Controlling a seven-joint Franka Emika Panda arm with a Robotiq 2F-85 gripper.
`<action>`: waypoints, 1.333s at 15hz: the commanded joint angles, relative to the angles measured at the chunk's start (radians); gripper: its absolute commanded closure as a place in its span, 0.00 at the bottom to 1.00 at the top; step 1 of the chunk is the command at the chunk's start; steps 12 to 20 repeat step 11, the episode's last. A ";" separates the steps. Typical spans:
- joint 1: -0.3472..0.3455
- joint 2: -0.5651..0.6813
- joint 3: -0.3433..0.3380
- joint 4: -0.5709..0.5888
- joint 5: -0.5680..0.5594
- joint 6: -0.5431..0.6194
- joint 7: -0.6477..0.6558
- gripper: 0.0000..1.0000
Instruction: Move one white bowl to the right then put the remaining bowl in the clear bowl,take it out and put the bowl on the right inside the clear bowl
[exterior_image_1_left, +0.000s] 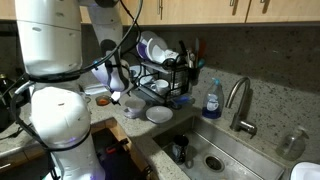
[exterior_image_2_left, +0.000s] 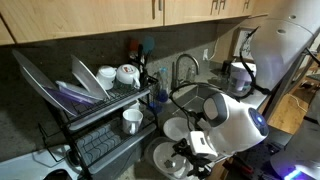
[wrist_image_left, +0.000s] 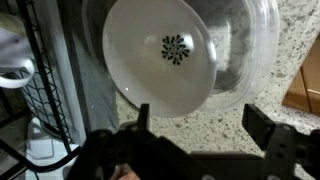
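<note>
In the wrist view a white bowl with a dark flower mark at its centre lies inside the clear bowl, tilted toward its left side. My gripper hangs open just beside them, over bare granite, with nothing between its fingers. In an exterior view another white bowl sits on the counter beside the sink, apart from the gripper, which is partly hidden by the arm.
A black wire dish rack stands close on the left, with a mug in it; plates and cups fill the rack. The sink, a faucet and a blue soap bottle lie further along the counter.
</note>
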 joint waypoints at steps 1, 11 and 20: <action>-0.003 -0.127 0.015 -0.049 0.029 0.062 0.003 0.00; 0.001 -0.160 0.010 -0.043 0.016 0.109 0.001 0.00; 0.001 -0.160 0.010 -0.043 0.016 0.109 0.001 0.00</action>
